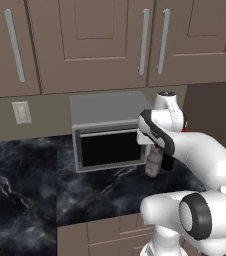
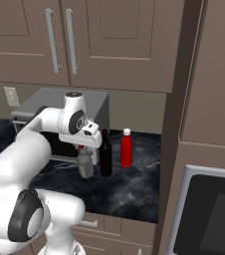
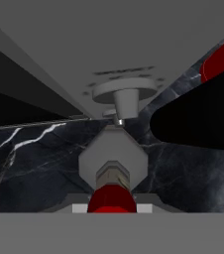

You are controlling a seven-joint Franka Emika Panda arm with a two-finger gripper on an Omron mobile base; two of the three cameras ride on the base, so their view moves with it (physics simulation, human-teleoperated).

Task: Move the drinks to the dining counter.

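Squat bottle (image 2: 85, 167) stands on the counter (image 2: 129, 189) before the microwave (image 2: 40, 114), wine bottle (image 2: 105, 154) just right, slim bottle (image 2: 127, 148) further right.

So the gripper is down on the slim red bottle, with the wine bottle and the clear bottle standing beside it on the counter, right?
Not quite. In the right base view the gripper is down on the squat clear red-capped bottle, not the slim red bottle, which stands free beyond the wine bottle on the counter.

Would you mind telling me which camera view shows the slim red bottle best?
The right base view: the slim red bottle stands upright and whole on the black marble counter, right of the dark wine bottle. In the left base view the arm hides nearly all of it. The hand view catches a red sliver at its edge.
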